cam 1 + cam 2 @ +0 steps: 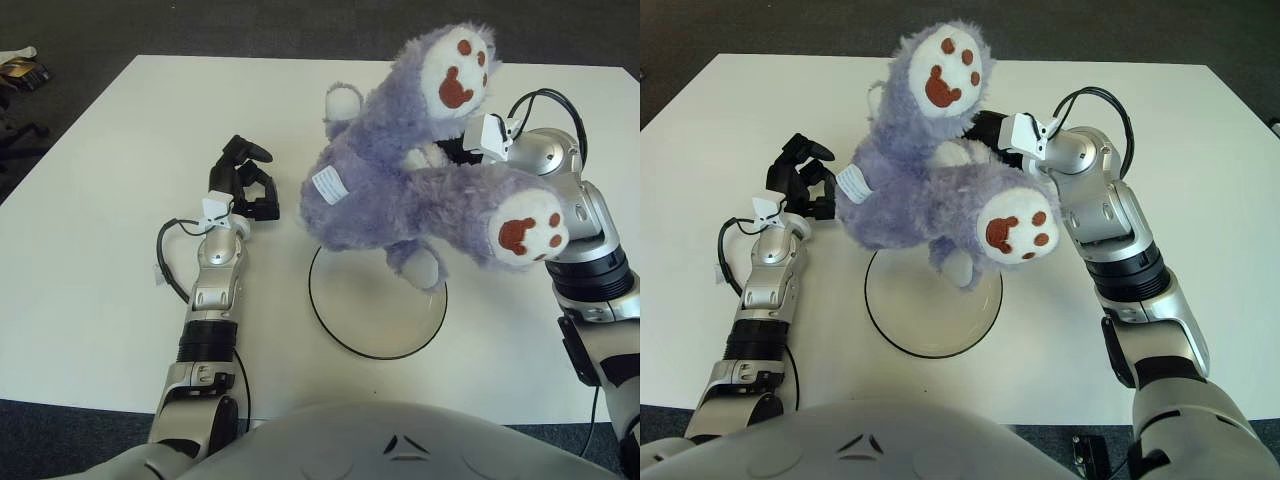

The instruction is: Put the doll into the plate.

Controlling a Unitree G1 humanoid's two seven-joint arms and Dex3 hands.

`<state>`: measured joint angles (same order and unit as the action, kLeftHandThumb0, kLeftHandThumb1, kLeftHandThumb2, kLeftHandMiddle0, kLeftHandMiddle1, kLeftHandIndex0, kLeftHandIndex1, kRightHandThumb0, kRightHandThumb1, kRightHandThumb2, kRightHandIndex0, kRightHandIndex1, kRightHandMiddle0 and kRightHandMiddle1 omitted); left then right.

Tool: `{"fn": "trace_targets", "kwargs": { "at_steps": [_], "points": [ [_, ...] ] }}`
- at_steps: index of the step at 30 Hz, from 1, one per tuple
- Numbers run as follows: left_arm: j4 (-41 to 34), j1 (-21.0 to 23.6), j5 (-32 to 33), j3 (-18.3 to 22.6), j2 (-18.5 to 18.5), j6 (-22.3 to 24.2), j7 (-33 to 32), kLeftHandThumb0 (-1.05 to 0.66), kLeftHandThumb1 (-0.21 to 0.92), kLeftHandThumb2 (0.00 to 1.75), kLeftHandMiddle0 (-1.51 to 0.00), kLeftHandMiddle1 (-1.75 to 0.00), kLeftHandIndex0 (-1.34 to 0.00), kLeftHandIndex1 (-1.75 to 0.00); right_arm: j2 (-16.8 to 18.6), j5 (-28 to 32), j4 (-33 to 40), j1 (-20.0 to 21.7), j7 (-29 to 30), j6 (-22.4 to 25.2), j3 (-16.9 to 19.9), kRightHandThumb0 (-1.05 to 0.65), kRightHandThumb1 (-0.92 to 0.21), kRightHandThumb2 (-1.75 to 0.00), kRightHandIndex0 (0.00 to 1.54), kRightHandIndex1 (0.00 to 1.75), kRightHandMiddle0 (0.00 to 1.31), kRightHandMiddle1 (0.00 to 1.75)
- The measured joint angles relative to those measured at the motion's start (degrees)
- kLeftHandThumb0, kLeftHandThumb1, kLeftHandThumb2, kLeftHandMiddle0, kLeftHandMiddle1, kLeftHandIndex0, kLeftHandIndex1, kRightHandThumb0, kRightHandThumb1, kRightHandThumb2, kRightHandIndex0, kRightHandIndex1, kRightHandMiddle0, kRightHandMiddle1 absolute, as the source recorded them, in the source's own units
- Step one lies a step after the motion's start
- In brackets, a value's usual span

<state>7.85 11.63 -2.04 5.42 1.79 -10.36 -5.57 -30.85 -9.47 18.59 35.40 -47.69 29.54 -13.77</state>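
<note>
Gripping the doll (400,190) above the plate (345,325), right hand (985,130) fingers seemingly clenched; left hand (243,185) curled.

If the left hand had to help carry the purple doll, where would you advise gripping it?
Probably the doll's rounded body near the white tag, coming from the left: that side faces the idle left hand, while the right hand holds the far side.

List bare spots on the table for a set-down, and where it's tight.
Free: table left of the left hand, and the far edge behind it. Also the near strip between plate and right arm. Crowded: above the plate, where the right hand holds the doll.
</note>
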Motion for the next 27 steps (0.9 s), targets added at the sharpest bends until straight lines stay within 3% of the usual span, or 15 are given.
{"fn": "trace_targets", "kwargs": {
  "at_steps": [10,27],
  "points": [
    [0.3,0.1,-0.2,-0.1,0.0,-0.1,-0.2,-0.01,0.04,1.62,-0.82,-1.75,-0.61,-1.7,-0.1,2.7,1.2,-2.9,0.0,-2.5,0.1,0.56,-0.11,-1.57,0.78,1.75,1.07,1.75],
    [0.2,0.2,1.1,-0.1,-0.2,0.0,-0.1,-0.01,0.04,1.62,-0.81,-1.75,-0.61,-1.71,-2.6,3.2,-1.0,-4.3,-1.5,-16.2,-1.3,0.55,-0.12,-1.55,0.77,1.75,1.0,1.75]
  ]
}}
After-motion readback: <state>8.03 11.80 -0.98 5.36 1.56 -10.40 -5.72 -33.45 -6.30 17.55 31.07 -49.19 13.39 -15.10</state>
